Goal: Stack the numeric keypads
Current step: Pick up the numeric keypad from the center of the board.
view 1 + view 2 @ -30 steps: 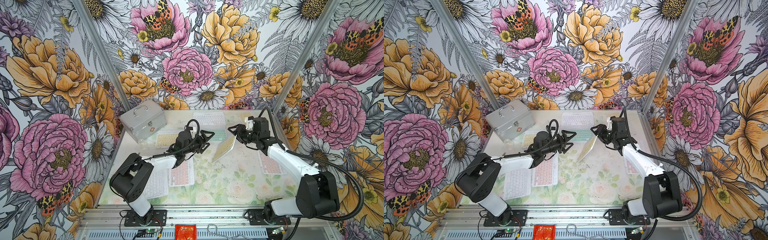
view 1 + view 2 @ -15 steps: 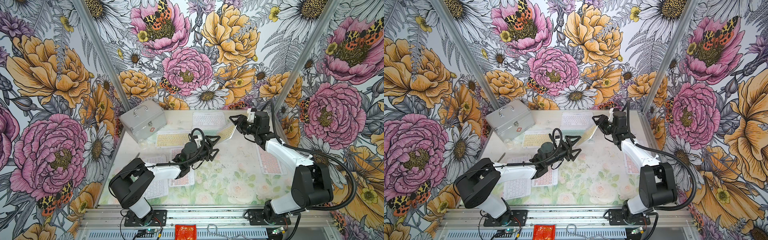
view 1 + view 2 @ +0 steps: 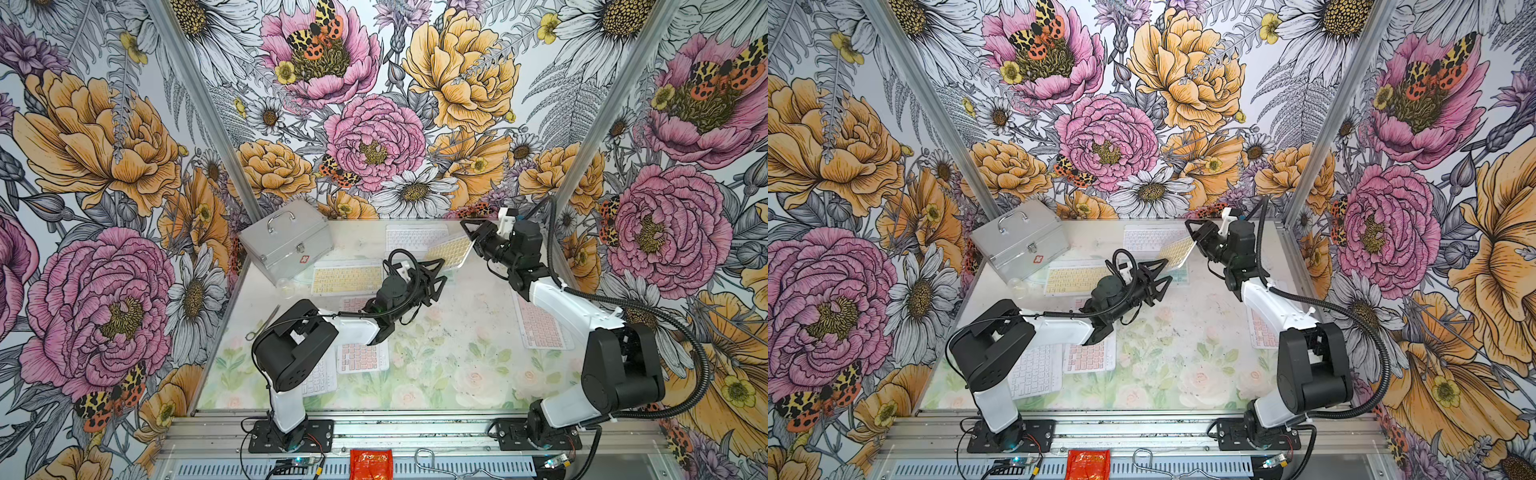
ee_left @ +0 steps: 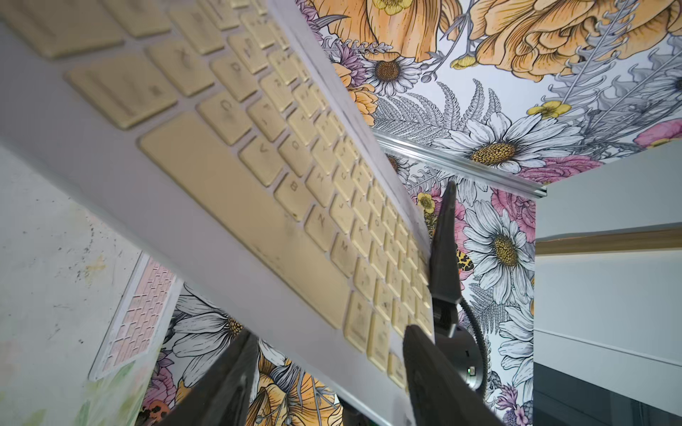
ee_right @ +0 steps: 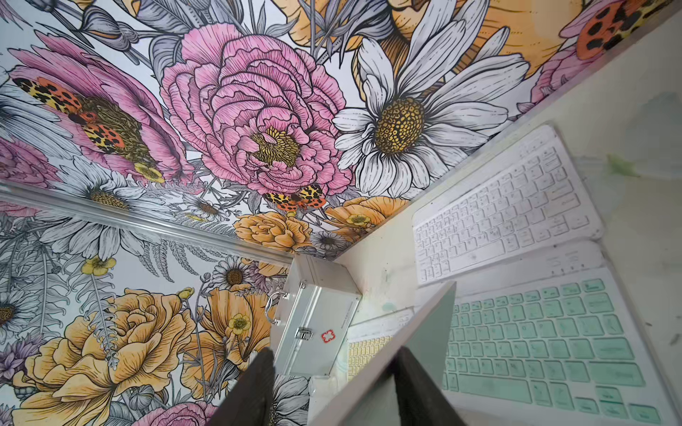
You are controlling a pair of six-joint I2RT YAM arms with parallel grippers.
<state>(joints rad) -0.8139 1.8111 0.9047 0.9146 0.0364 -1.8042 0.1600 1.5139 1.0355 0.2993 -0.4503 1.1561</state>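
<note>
Stacking has barely begun: as far as I can tell, no keypad lies squarely on another. The right claw (image 3: pixel 471 239) is clamped on one end of a yellow keypad (image 3: pixel 451 252), which hangs tilted above the far middle of the bench (image 3: pixel 457 357). The left claw (image 3: pixel 441 272) stands half-wide with that keypad's lower end between its jaws; I cannot tell whether it grips. Below lies a green keypad (image 5: pixel 535 332), with a white keypad (image 3: pixel 415 237) just beside it along the far edge. That is probably where the held one will land.

The others are left to gather:
- a second yellow keypad (image 3: pixel 347 279) lies flat toward the far left;
- a pink keypad (image 3: pixel 540 328) sits by the right edge;
- another pink keypad (image 3: pixel 361 357) and another white keypad (image 3: pixel 320 376) lie near the left arm's base;
- a hidden pink keypad (image 3: pixel 353 302) shows only partly under that arm.

A silver case (image 3: pixel 286 245) fills the far left corner, close to the second yellow keypad. A thin metal tool (image 3: pixel 264 322) lies by the left edge. The left arm stretches over the near-left keypads, so it blocks them for now.
</note>
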